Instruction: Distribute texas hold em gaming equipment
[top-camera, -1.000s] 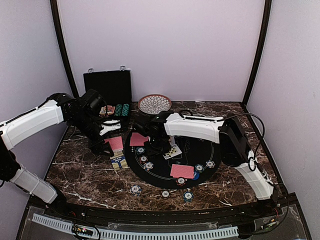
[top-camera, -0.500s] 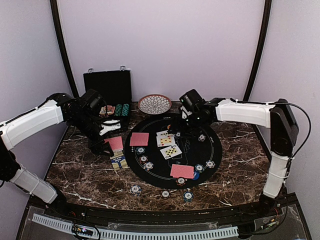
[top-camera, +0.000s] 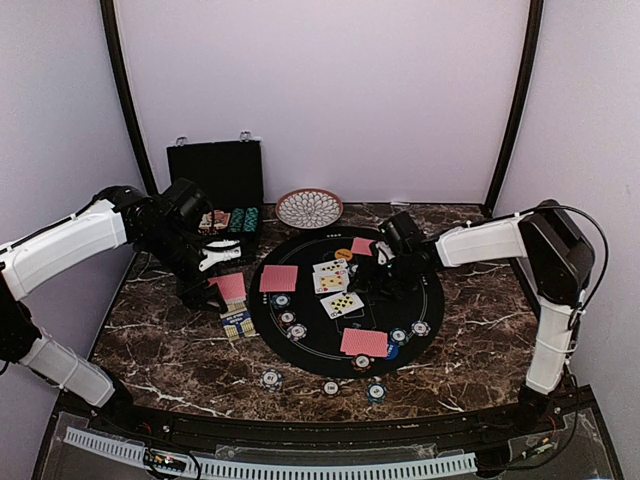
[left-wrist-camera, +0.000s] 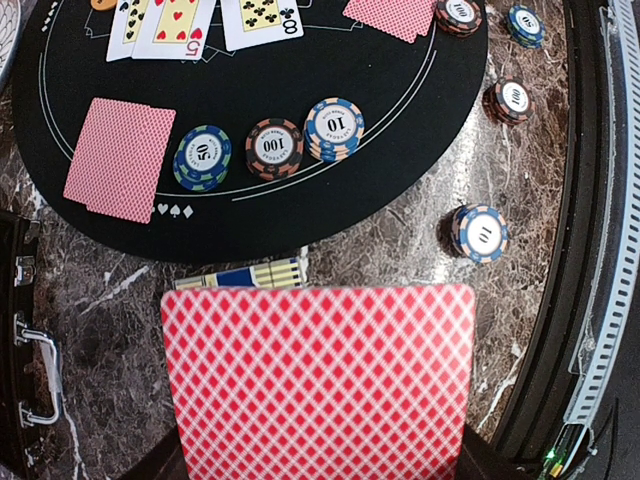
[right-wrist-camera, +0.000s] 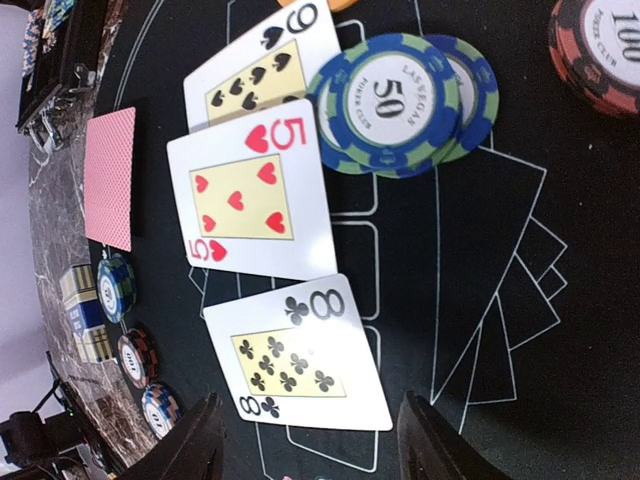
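Left fingers: my left gripper (top-camera: 213, 262) is clenched on a single red-backed card (left-wrist-camera: 318, 380). The card hides the tips in the wrist view.
Held card: it hangs level over the bench (top-camera: 170, 340), just left of the black mat (top-camera: 310, 352) and above a small blue-and-yellow box (left-wrist-camera: 250, 275).
Right fingers: my right gripper (right-wrist-camera: 310, 445) is released, with its tips spread and nothing between them. It sits low over the mat at the eight of clubs (right-wrist-camera: 295, 355).
Face-up cards: the nine of spades (right-wrist-camera: 265, 75), five of hearts (right-wrist-camera: 250, 195) and the eight lie in a row on the mat, their edges overlapping.
Face-down cards: there is one lot at the mat's left (top-camera: 278, 278), one near me (top-camera: 363, 342) and one at the far side (top-camera: 362, 246).
Chips: several stacks (left-wrist-camera: 274, 148) sit along the mat's rim, and more stacks (left-wrist-camera: 480, 233) sit on the bare bench.
Card handling: I judge the cards thin, light, slick and bendy. Lying flat they give the tips no edge, so I would take one by a short end or where it overlaps.
Chip handling: the chips look stiff and denser than the cards. I would pinch a stack across its striped rim, because stacks may topple.
Risk: I could drag two cards along at once.
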